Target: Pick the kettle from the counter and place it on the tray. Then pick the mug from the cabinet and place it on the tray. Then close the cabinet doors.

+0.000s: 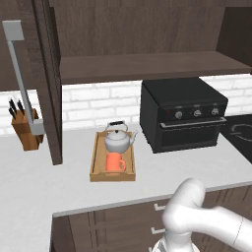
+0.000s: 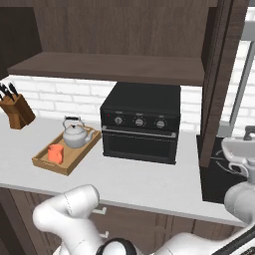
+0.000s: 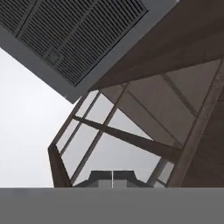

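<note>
**Clerk:** Items on the surface, taken from the left, please.

**Checker:** Knife block, wooden with dark-handled knives, stood at the far left against the white brick wall. Next came an open cabinet door, dark brown, with a long grey bar handle, swung out towards the camera in the left base view. Tray, light-brown wood with a raised rim, lay on the surface right of that door. Kettle, silver-grey with a dark arched handle, sat in the tray's rear half. Mug, orange-red, sat in the front half, just beside the kettle.

**Clerk:** And further right?

**Checker:** Oven box, black, three knobs on its front, stood near the tray's right side, beneath the cabinet. Cabinet shelf ran wide above both. Second door stood open at the right in the right base view.

**Clerk:** Hand?

**Checker:** Hand was closed, its two tips pressed together with nothing between them, in front of a glass-panelled door frame.
</note>
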You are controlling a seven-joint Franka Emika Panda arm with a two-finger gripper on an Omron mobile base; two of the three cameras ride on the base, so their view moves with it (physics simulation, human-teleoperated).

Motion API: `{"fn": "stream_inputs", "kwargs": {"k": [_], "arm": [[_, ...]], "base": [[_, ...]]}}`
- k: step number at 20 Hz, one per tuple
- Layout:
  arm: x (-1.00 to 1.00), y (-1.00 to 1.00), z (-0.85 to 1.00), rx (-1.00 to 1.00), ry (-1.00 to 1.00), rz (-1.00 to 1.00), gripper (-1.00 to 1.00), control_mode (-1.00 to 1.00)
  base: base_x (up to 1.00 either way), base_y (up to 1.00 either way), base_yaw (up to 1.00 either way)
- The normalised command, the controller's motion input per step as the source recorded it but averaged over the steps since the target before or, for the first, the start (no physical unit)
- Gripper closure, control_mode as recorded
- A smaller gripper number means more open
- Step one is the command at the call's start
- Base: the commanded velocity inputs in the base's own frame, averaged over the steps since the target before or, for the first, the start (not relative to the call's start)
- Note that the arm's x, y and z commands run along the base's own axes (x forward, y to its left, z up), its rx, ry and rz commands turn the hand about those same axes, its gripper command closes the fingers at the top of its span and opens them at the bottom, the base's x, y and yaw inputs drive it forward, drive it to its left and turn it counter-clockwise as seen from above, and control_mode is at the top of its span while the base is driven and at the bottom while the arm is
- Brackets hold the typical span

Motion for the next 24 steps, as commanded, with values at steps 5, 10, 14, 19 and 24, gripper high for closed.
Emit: {"fn": "stream_inputs", "kwargs": {"k": [5, 10, 14, 19, 24], "arm": [[-0.1, 1.0, 0.66, -0.22, -0.05, 0.05, 1.0, -1.0], [0.0, 1.0, 0.75, -0.14, -0.05, 0.05, 1.0, -1.0], [-0.16, 1.0, 0.73, -0.14, -0.12, 0.05, 1.0, -1.0], [-0.12, 1.0, 0.76, -0.17, -0.01, 0.02, 1.0, -1.0], [0.23, 0.93, 0.51, -0.19, 0.35, 0.0, 1.0, -1.0]], "base": [[0.0, 0.0, 0.0], [0.0, 0.0, 0.0], [0.0, 0.0, 0.0], [0.0, 0.0, 0.0], [0.0, 0.0, 0.0]]}}
